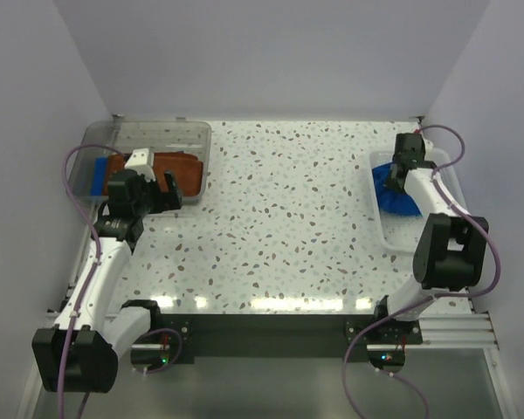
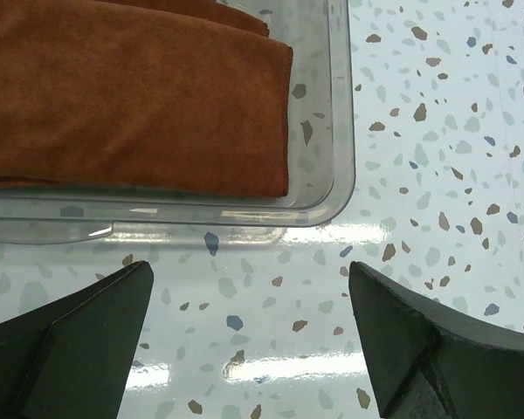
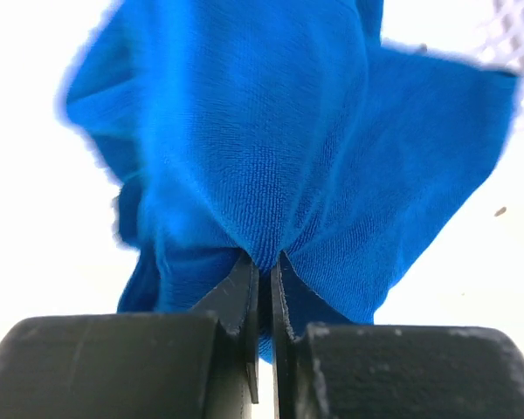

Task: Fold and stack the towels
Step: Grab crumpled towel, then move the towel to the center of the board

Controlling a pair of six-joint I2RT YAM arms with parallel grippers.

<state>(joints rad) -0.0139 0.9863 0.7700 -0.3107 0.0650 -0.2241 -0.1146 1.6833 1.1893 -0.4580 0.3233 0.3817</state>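
Rust towels (image 2: 131, 96) are seen folded in the clear bin (image 2: 342, 131), so part is judged done. A crumpled blue towel (image 3: 279, 148) is pinched in the right hand (image 3: 265, 272) at the right-side bin (image 1: 386, 234), not yet folded. The left hand (image 2: 249, 279) is held wide and empty.

Lit brightly and evenly from overhead, with faint shadows only. Glared white along the near edge of the speckled white terrazzo bench top (image 1: 279, 227). Blown out behind the crumpled blue terry towel (image 3: 279, 148), blurred at its fringes.
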